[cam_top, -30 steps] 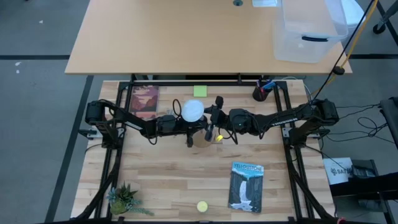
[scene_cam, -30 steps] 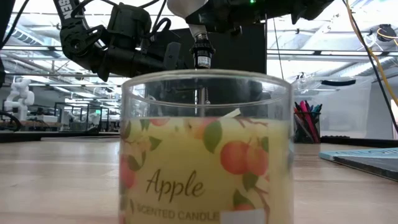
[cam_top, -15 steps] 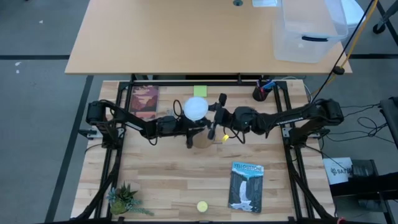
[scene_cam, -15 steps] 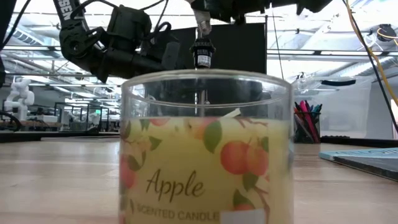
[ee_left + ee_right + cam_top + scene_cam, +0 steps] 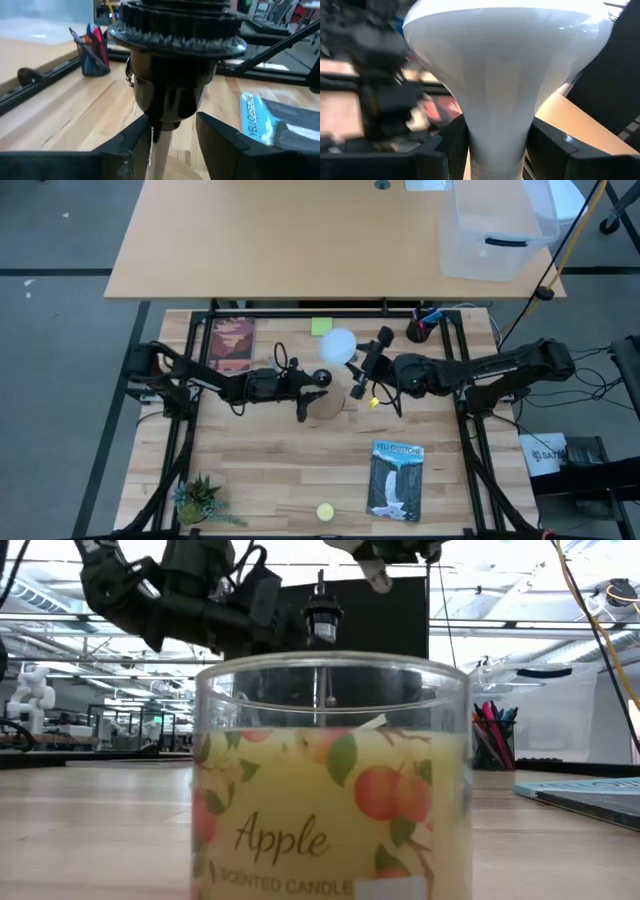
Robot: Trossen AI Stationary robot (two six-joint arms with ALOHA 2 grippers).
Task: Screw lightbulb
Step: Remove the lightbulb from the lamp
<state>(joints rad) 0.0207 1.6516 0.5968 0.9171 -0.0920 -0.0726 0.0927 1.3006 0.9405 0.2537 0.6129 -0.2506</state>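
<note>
The lightbulb (image 5: 338, 345), a white dome on a tapered neck, is held tilted above the table by my right gripper (image 5: 360, 366), which is shut on it. In the right wrist view the lightbulb (image 5: 505, 60) fills the picture. The round wooden base (image 5: 325, 404) stands on the table and carries a black socket (image 5: 322, 618) on a thin stem. My left gripper (image 5: 172, 127) is open. Its fingers stand on either side of the stem just below the socket (image 5: 172, 60). My right gripper pinches the bulb's narrow neck (image 5: 495, 145) between its two fingers, below the dome. The fingers come roughly level from the table's right side and lie across the neck. The bulb is lifted clear of the socket and tilted, with its screw end (image 5: 378, 578) pointing down.
An apple candle jar (image 5: 330, 780) stands right before the low camera. On the table are a pen cup (image 5: 420, 328), a green note (image 5: 321, 326), two books (image 5: 232, 342) (image 5: 396, 480) and a small plant (image 5: 200, 502).
My right gripper has risen and gone toward the table's right and far edges. It carried the bulb up off the socket and tipped it. My left arm has lifted a little at the socket.
</note>
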